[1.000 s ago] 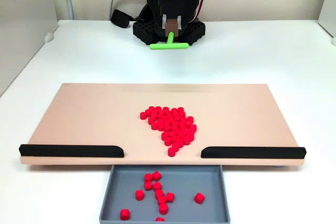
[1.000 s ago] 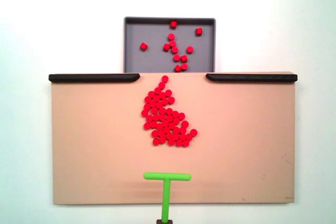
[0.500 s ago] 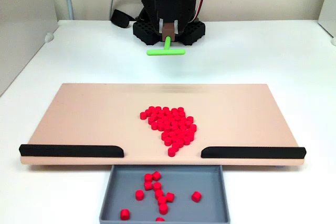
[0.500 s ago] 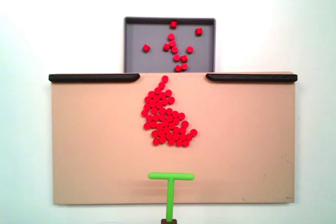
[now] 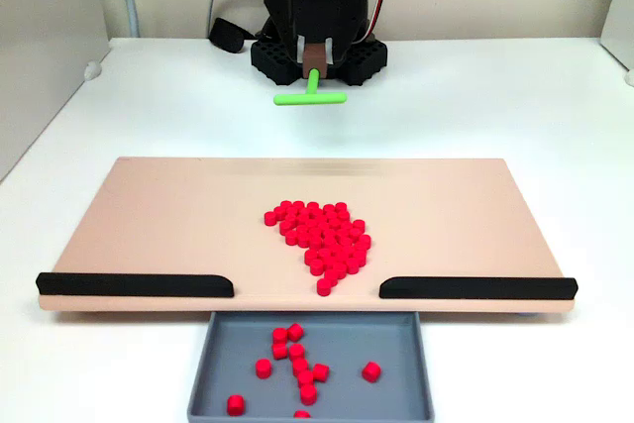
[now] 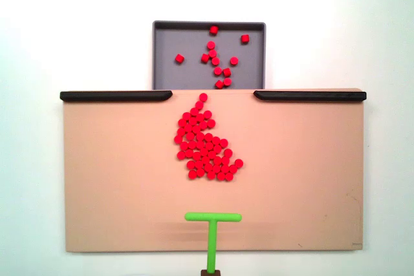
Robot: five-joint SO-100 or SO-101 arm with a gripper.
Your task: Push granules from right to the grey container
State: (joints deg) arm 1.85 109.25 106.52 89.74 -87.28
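Gripper [image 5: 315, 54] is closed on the stem of a green T-shaped stick [image 5: 310, 97], held above the table behind the beige board [image 5: 178, 215]. In a fixed view from above, the stick's crossbar [image 6: 213, 216] sits over the board's near edge, apart from the beads. Red beads [image 5: 319, 241] lie in a heap mid-board, its tip at the gap between two black strips [image 5: 135, 284]. Grey tray [image 5: 406, 383] sits below that gap, holding a few loose beads [image 6: 217, 59].
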